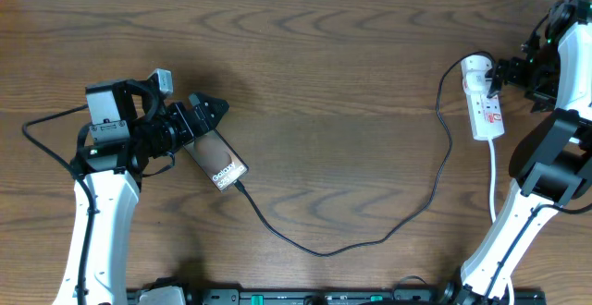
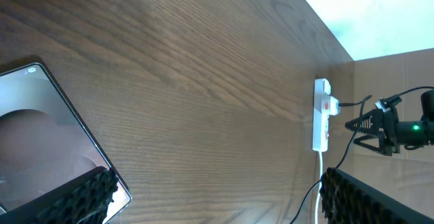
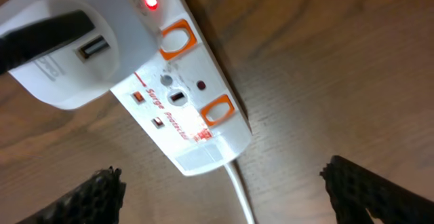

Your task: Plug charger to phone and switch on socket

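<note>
Flat brownish-grey rectangular phone (image 1: pixel 222 164): likely light, slick; grip long edges. Thin black charger cable (image 1: pixel 324 252): limp; pinch at plug. Wide apart, empty: left fingers (image 2: pixel 74 197), right fingers (image 3: pixel 369 187).

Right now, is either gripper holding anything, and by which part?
Nothing is held. The left gripper stands open over the phone's end; the right gripper stands open above the socket, its fingers clear of it.
</note>
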Motion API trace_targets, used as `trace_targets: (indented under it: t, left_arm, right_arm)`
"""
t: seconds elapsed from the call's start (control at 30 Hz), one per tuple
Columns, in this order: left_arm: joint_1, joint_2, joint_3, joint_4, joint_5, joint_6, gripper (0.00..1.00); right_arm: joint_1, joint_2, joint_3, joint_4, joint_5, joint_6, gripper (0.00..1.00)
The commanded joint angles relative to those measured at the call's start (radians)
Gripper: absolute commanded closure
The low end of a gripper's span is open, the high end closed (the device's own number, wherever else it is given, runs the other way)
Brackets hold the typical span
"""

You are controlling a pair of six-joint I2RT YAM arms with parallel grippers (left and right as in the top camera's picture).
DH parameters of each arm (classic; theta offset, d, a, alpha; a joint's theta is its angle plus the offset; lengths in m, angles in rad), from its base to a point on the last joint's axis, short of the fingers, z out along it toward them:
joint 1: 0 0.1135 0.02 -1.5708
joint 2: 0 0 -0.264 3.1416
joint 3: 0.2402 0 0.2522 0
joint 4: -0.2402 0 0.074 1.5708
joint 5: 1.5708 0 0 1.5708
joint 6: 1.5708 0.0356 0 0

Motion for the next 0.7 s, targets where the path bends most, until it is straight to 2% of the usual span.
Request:
trace_targets:
  t: [0.0,0.3,0.37,0.43,0.67]
  left_arm:
    - [-0.002,0.007,0.028,-0.001,-0.014,0.017,0.02]
    - [-0.002,0.007,0.028,0.014,-0.04,0.017,0.02]
    - [-0.002,0.007,0.028,0.019,-0.04,0.017,0.02]
    - [-0.002,0.007,0.028,0.019,-0.04,0.017,0.02]
    - [-0.002,0.007,0.028,0.017,-0.039,0.017,0.02]
  right_arm:
    - [0.001,-0.122,0.028,-0.007,0.022,0.013,0.06]
    - [0.044,-0.446,0.028,-0.017,-0.004,0.04,0.05]
    - [0.069,-0.515,0.028,-0.019,-0.005,0.058,0.01]
    - [0.096,-0.575,0.028,-0.021,-0.008,0.063,0.01]
    - [0.154,-0.694,0.028,-0.017,-0.004,0.061,0.01]
